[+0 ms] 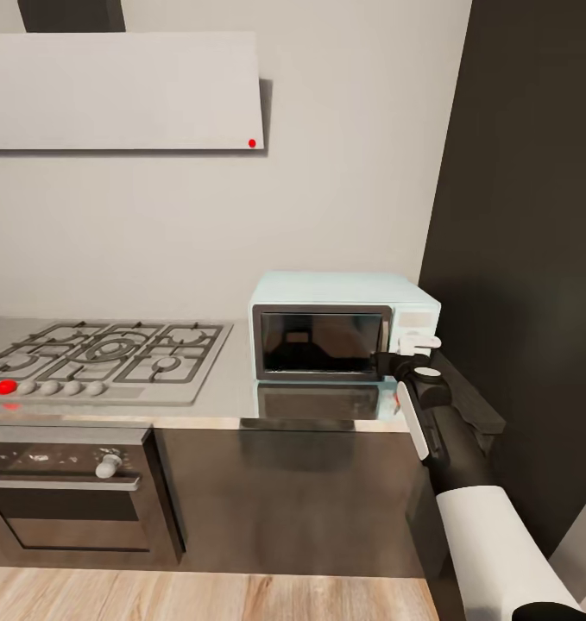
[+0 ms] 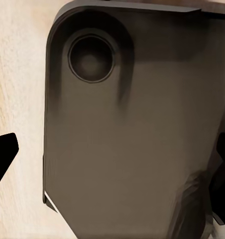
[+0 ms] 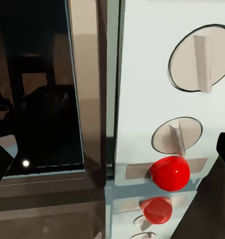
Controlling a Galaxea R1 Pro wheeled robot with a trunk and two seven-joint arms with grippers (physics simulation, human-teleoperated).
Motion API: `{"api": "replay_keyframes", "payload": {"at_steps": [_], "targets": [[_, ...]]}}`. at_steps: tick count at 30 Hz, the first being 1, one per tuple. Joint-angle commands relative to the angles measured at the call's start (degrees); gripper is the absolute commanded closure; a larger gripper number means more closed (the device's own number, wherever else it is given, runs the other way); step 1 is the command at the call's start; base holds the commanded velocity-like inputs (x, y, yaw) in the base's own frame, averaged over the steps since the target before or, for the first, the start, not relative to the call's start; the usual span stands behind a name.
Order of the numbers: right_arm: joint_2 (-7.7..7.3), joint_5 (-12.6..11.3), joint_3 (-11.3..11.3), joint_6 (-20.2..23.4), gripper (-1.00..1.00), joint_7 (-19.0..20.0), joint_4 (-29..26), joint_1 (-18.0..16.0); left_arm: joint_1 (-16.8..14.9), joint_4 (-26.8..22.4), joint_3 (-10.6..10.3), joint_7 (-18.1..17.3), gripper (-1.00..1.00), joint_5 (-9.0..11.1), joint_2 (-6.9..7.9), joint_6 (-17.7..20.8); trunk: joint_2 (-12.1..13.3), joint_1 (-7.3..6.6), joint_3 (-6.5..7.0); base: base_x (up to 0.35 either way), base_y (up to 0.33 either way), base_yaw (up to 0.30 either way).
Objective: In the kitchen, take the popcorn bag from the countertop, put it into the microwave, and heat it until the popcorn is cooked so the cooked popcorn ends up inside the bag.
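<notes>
Microwave [image 1: 344, 328] sits long axis along the steel surface [image 1: 232, 379], door shut, facing the robot. Right claw [image 1: 418, 345] at its knob panel, fingers spread. Left claw's state: cannot tell.

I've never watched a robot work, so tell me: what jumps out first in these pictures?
The pale mint microwave on the steel countertop, its dark door shut, beside the tall dark cabinet. The right end effector is right at its control panel, where the wrist view shows two white knobs and a red button up close. To the left lies the gas hob, with an oven under it.
</notes>
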Motion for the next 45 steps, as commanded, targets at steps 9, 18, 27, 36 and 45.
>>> {"api": "replay_keyframes", "payload": {"at_steps": [9, 18, 27, 36, 45], "targets": [[-0.01, 0.0, 0.1, 0.3, -1.00, -0.1, -0.1, 0.0, 0.0, -0.1, 0.0, 0.1, -1.00, 0.5, -0.02, 0.0, 0.0, 0.00, -0.06, 0.000, 0.030, 0.000], [0.07, 0.1, 0.2, 0.3, -1.00, -0.1, -0.1, 0.0, 0.0, -0.1, 0.0, 0.1, -1.00, 0.5, 0.06, 0.0, 0.0, 0.00, -0.06, 0.000, 0.000, 0.000], [0.00, 0.1, 0.2, 0.3, -1.00, -0.1, -0.1, 0.0, 0.0, -0.1, 0.0, 0.1, -1.00, 0.5, 0.07, 0.0, 0.0, 0.00, -0.06, 0.076, 0.000, 0.000], [0.03, 0.2, 0.2, 0.4, -1.00, -0.1, -0.1, 0.0, 0.0, -0.1, 0.0, 0.1, -1.00, 0.5, 0.07, 0.0, 0.0, 0.00, -0.06, 0.092, 0.000, 0.000], [0.02, 0.2, 0.2, 0.4, -1.00, 0.0, -0.1, 0.0, 0.0, -0.1, 0.0, 0.1, -1.00, 0.5, 0.07, 0.0, 0.0, 0.00, -0.06, 0.071, 0.000, 0.000]]}}
